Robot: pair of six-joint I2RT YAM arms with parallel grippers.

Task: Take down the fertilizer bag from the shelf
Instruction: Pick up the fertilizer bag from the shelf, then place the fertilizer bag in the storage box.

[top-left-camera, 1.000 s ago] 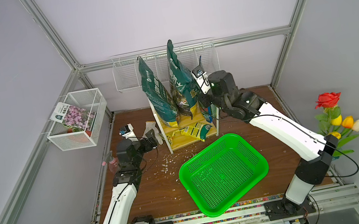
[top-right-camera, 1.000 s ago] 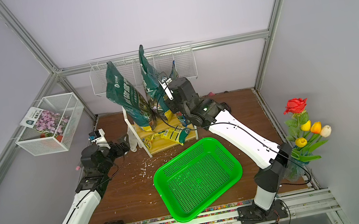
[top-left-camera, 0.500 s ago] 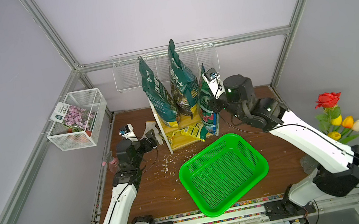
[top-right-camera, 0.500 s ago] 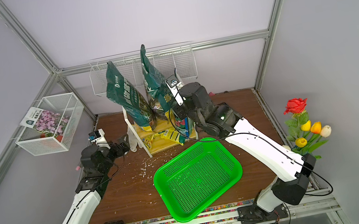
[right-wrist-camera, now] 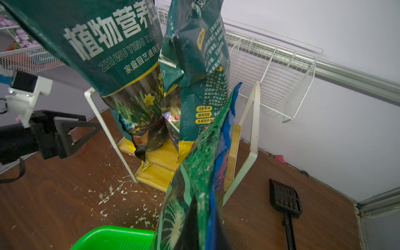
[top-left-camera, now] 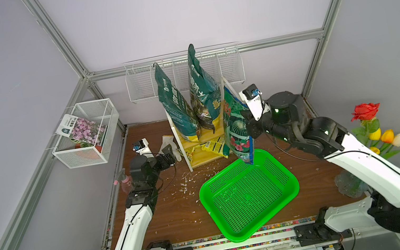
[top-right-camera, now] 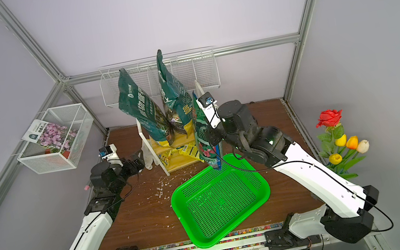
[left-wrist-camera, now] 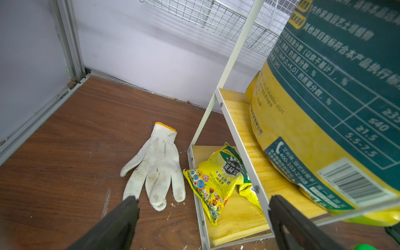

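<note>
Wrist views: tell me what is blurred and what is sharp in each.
Left wrist view: the large green-and-yellow bag close to the lens is mostly sharp, its print readable; the glove and small yellow packet are sharp. Right wrist view: the cactus-print bag nearest the lens is blurred; the black scoop is crisp.

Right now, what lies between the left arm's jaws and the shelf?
A white glove lies flat on the table there, just ahead of the open left jaws and beside the shelf's lower board. The left wrist view shows it clearly.
</note>
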